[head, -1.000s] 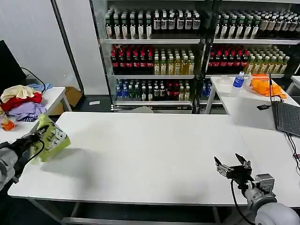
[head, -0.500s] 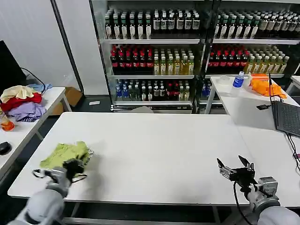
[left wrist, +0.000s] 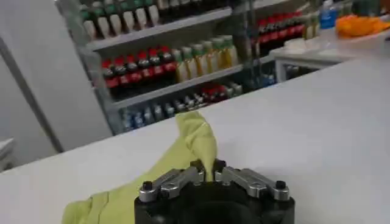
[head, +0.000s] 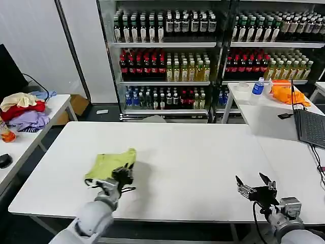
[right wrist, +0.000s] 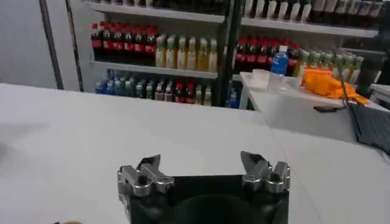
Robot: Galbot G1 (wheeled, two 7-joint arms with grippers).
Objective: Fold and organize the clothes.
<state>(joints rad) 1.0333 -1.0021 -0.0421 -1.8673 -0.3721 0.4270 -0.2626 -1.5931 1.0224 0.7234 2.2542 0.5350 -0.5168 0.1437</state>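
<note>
The clothes, a lime yellow-green T-shirt (head: 109,163), hang spread out from my left gripper over the white table (head: 177,152) at its front left. My left gripper (head: 123,174) is shut on the right edge of the T-shirt. In the left wrist view the T-shirt (left wrist: 186,140) runs up from between the closed fingers of the left gripper (left wrist: 207,167), one corner standing up. My right gripper (head: 255,185) hovers open over the table's front right, apart from the shirt; the right wrist view shows the right gripper (right wrist: 201,167) with nothing between its spread fingers.
A red, cream and lavender pile (head: 23,109) rests on a side table at far left. A laptop (head: 311,127), an orange cloth (head: 287,93) and a bottle (head: 258,86) sit on the right table. Drink shelves (head: 203,56) stand behind.
My left gripper has carried the T-shirt from the table's left edge rightward, over the table surface. The right gripper has drifted slightly toward the front edge and stays open.
</note>
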